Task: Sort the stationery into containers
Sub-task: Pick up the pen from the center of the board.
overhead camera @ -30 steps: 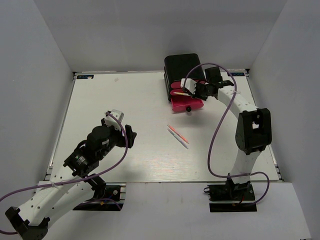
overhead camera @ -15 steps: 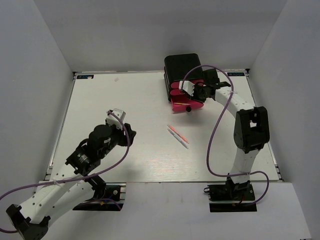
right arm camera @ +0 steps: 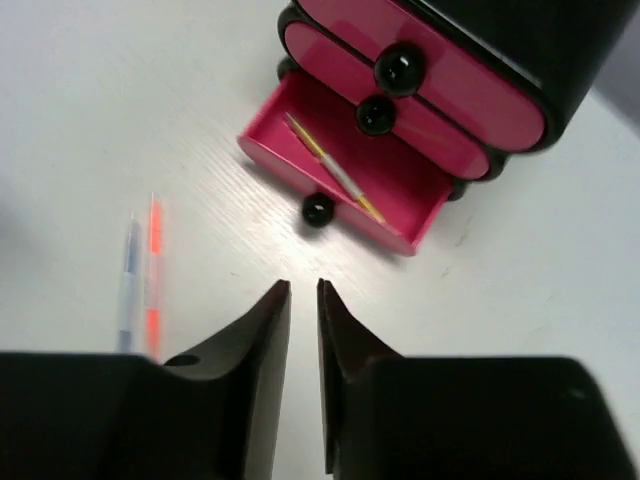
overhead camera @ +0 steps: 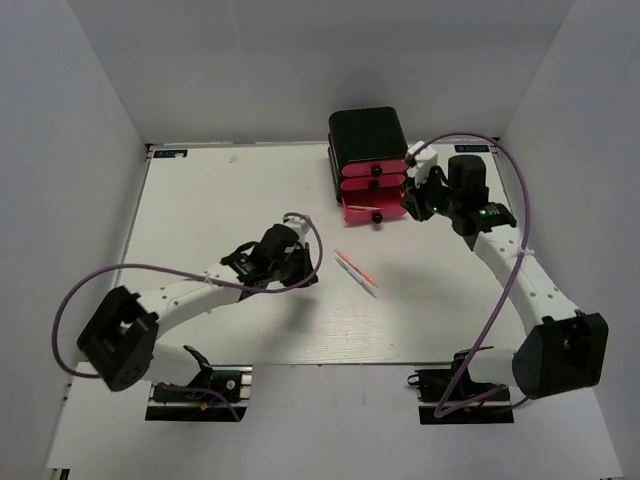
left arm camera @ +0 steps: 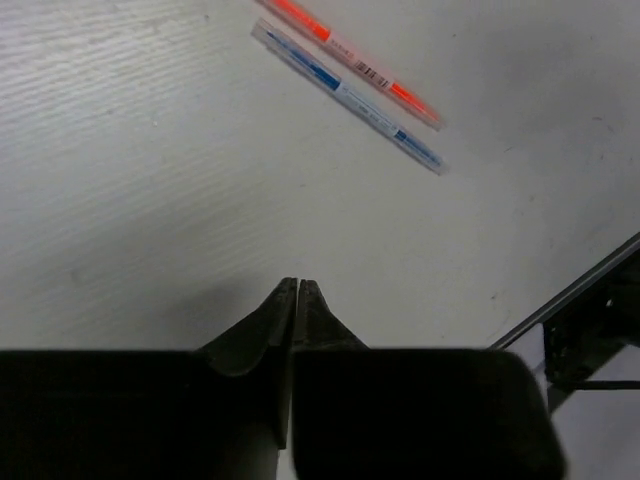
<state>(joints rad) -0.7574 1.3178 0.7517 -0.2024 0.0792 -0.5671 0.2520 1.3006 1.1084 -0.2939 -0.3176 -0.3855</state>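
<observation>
The container (overhead camera: 366,140) is a black box with three pink drawers at the table's far side. Its bottom drawer (overhead camera: 373,208) is pulled out, and a thin yellow stick (right arm camera: 331,166) lies inside it (right arm camera: 392,190). An orange pen (overhead camera: 354,266) and a blue pen (overhead camera: 360,279) lie side by side mid-table, also seen as the orange pen (left arm camera: 345,55) and blue pen (left arm camera: 346,96). My left gripper (overhead camera: 306,272) (left arm camera: 298,283) is shut and empty, just left of the pens. My right gripper (overhead camera: 409,207) (right arm camera: 303,287) hovers by the open drawer's right end, jaws a narrow gap apart, holding nothing.
The two upper drawers (right arm camera: 420,95) are closed, each with a black knob (right arm camera: 398,67). A metal rail (left arm camera: 575,300) marks the table's near edge. Grey walls close in the table on three sides.
My left arm swung out to the middle of the table toward the pens and its gripper closed. My right arm drew back from the drawers to their right side.
</observation>
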